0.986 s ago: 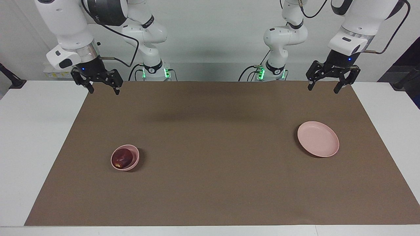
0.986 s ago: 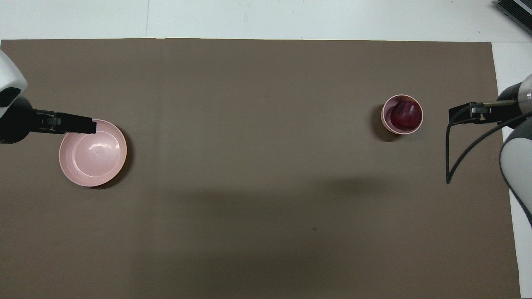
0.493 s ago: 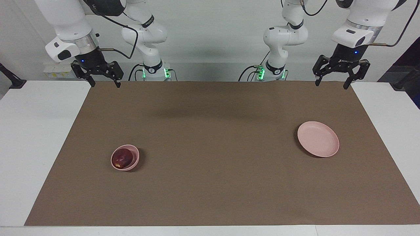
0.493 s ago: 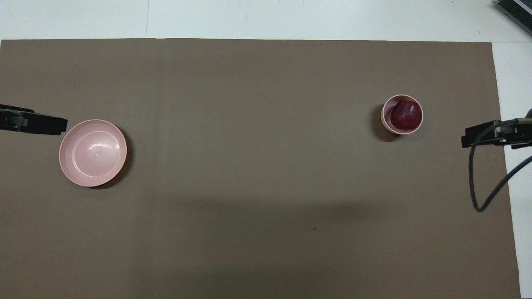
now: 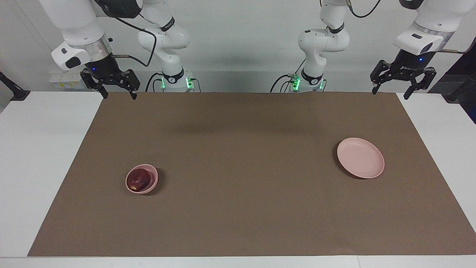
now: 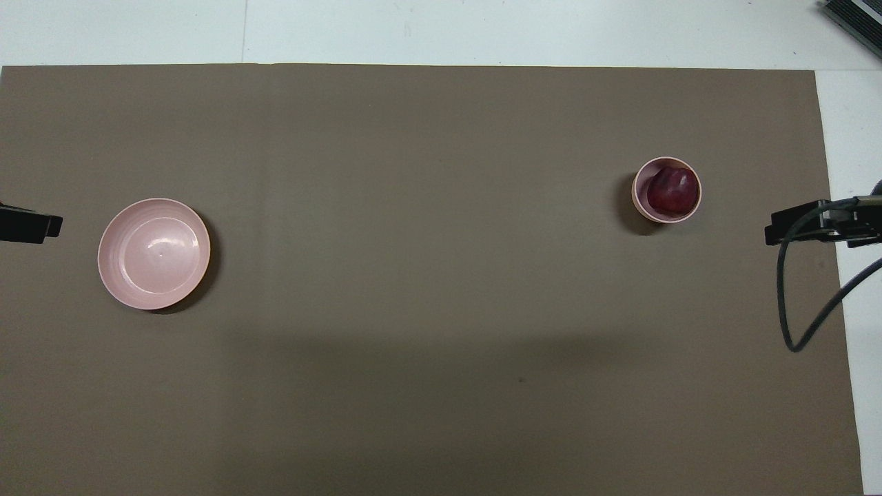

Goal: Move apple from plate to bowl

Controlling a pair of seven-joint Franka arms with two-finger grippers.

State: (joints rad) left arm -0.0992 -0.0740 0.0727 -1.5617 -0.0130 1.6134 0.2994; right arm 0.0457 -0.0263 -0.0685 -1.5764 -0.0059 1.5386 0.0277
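Note:
The dark red apple [image 5: 138, 179] lies inside the small deep pink bowl [image 5: 154, 181] toward the right arm's end of the table. It shows in the overhead view too, apple [image 6: 672, 191] in bowl [image 6: 641, 201]. The flat pink plate [image 5: 360, 158] is empty toward the left arm's end; it also shows in the overhead view [image 6: 153, 253]. My right gripper [image 5: 119, 95] is open and empty, raised over the mat's corner close to its base. My left gripper [image 5: 390, 94] is open and empty, raised over the mat's other corner by the robots. Both are well apart from bowl and plate.
A brown mat [image 5: 241, 156] covers most of the white table [image 5: 41, 156]. The right arm's cable [image 6: 799, 310] hangs over the mat's edge. Only the gripper tips show in the overhead view, left [image 6: 31, 226] and right [image 6: 792, 231].
My left gripper has drawn back from over the plate's edge toward the left arm's end of the table. My right gripper rose and drew back a little, then stayed. Apple, bowl and plate have not moved.

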